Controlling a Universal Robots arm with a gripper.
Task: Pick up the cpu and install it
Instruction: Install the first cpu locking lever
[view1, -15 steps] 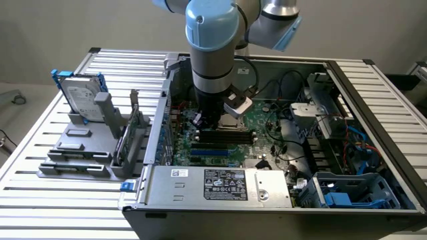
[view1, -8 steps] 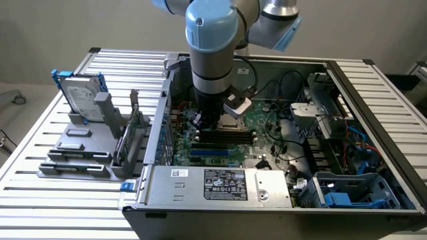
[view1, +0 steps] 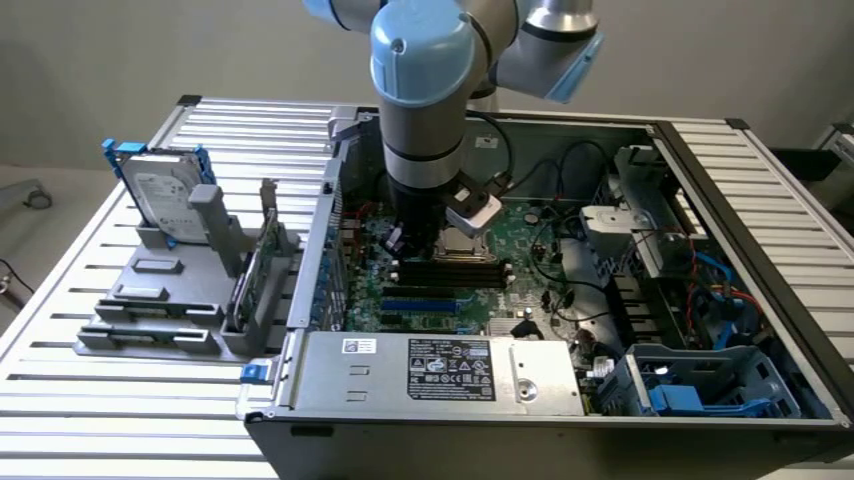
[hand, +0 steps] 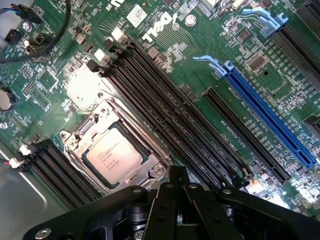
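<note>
The cpu (hand: 114, 155), a small silvery square chip with printed text, lies flat inside the metal socket frame (hand: 80, 136) on the green motherboard (hand: 200, 55). My gripper (hand: 177, 181) hovers just beside the socket, over the long black memory slots (hand: 165, 100). Its black fingers are pressed together with nothing between them. In the exterior view the arm reaches straight down into the open computer case (view1: 747, 200), and the gripper (view1: 424, 238) hangs low above the board near the socket.
A hard drive in a blue bracket (view1: 167, 195) stands upright on a grey fixture (view1: 160, 310) at the exterior view's left. The power supply (view1: 441, 372) fills the case's near side. Black memory slots (hand: 270, 115) flank the socket on both sides.
</note>
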